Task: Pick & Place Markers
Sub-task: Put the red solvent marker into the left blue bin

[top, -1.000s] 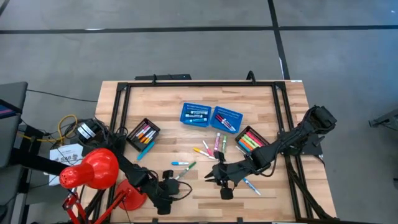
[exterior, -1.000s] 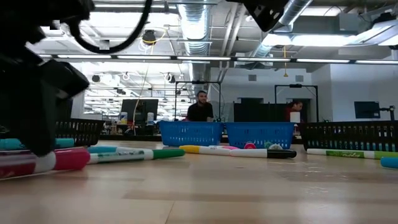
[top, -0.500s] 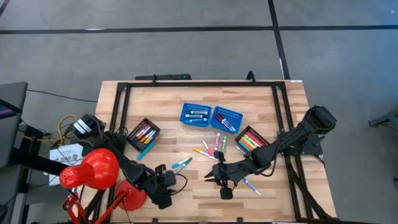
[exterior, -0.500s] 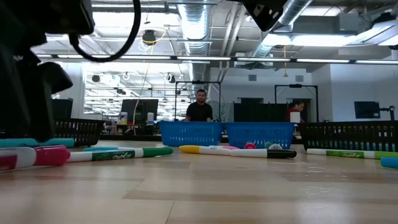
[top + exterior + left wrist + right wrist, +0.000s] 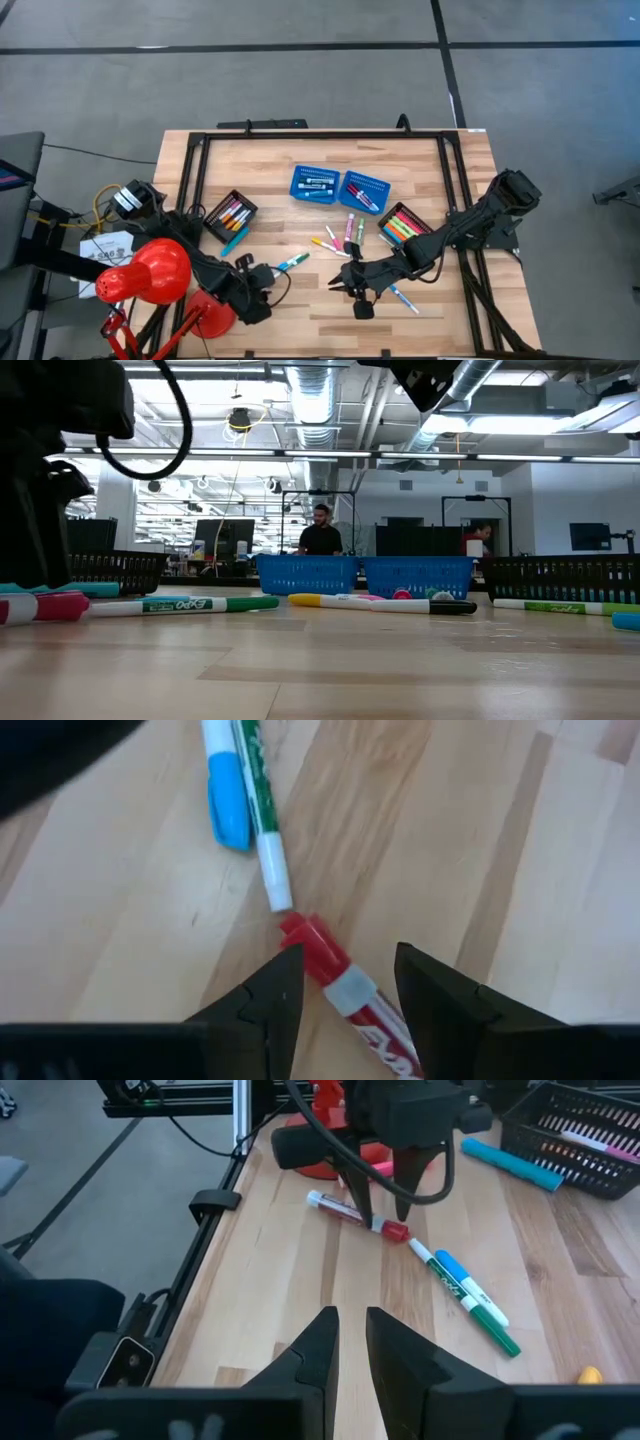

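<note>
Left end effector (image 5: 345, 982) spread astride red marker (image 5: 340, 982) on worktop (image 5: 480, 840) — green marker (image 5: 262, 820) just ahead — right end effector (image 5: 350, 1338) pressed together, empty.

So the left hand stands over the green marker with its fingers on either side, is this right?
Not quite. The left hand stands over the red marker, fingers on either side. The green marker lies just beyond its cap, beside a blue marker. The left wrist view shows this.

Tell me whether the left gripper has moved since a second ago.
Yes. In the high view the left gripper has moved forward, toward the blue baskets, and now straddles a red marker.
</note>
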### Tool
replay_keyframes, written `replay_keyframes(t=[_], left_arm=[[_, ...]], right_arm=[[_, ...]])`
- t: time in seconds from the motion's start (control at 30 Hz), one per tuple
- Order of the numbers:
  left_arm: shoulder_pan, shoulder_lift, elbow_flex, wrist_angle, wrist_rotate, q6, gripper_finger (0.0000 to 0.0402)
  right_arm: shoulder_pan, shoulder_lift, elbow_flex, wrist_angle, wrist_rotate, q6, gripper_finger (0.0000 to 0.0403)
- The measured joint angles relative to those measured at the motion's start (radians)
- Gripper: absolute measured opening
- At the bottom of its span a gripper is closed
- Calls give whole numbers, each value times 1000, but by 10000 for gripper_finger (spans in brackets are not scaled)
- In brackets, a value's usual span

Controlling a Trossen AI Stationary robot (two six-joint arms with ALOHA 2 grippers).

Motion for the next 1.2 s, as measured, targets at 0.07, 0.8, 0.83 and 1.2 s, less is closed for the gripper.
replay_keyframes(t=[0.07,0.8,0.83,1.2], left_arm=[[-1,0,0,0,1,-20,153],[15,-7,-132,38,-39,-59,65],[19,-10,-133,44,-57,-59,62],[63,-254,-127,65,-369,34,74]], right_arm=[[0,0,0,-2,0,0,46],[-2,0,0,-3,0,-1,46],[-2,0,0,-3,0,-1,46],[-56,0,1,-3,1,-7,46]])
